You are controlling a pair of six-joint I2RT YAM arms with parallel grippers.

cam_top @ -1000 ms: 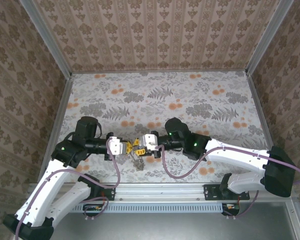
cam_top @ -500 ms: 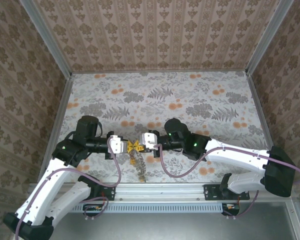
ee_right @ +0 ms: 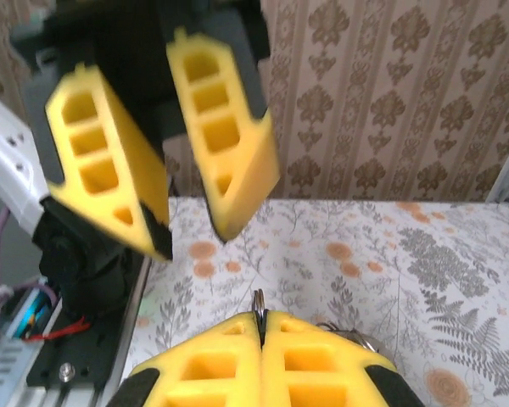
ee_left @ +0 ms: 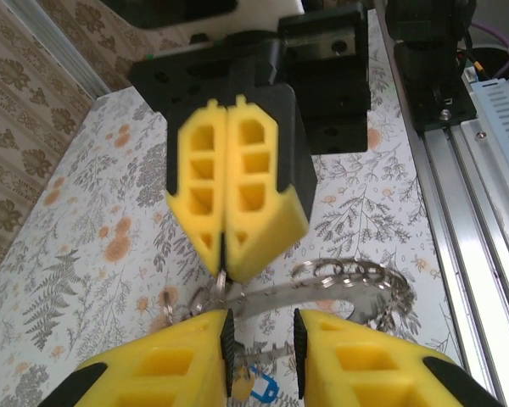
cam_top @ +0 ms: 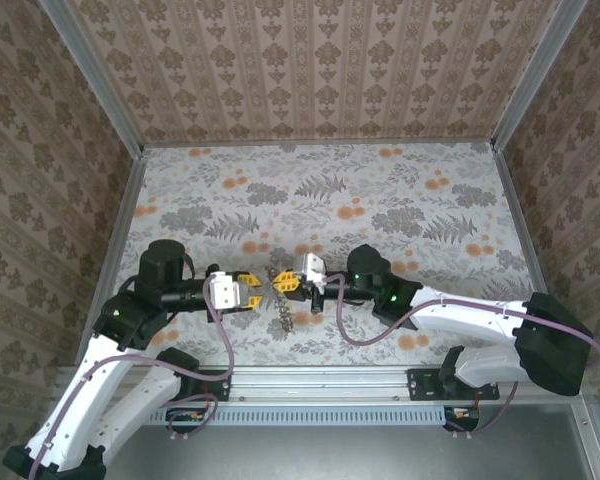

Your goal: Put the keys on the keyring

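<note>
- Presently, item one: right gripper (cam_top: 286, 284). The jaws are pressed fully together, pinching the thin edge of the keyring (ee_right: 259, 299) at the very tips of the pads. In its own wrist view the ring stands edge-on out of the seam.
- Item two: left gripper (cam_top: 251, 293). The jaws are parted by a modest gap and nothing is clamped between them. It faces the right gripper tip to tip and sits just beside it.
- Item three: keyring, location. It is held off the table (cam_top: 400, 190), midway between the two arms and near the front edge. Its chain (ee_left: 362, 278) loops away to one side of the pinch.
- Item four: keys (cam_top: 282, 312). They hang in a bundle with the chain below the pinch, trailing toward the near edge in the top view. From the left wrist, a silvery key blade (ee_left: 276, 301) lies crosswise in front of the open left jaws, and a blue key head (ee_left: 260, 392) shows low in the gap. It cannot be told which keys are already threaded on.
- Item five: governing relation, as a judgement. The ring lies straight ahead of the left gripper along its pointing axis. The blade's long axis runs across that gap rather than along it. The left arm is the free one and the nearer to take a key.
</note>
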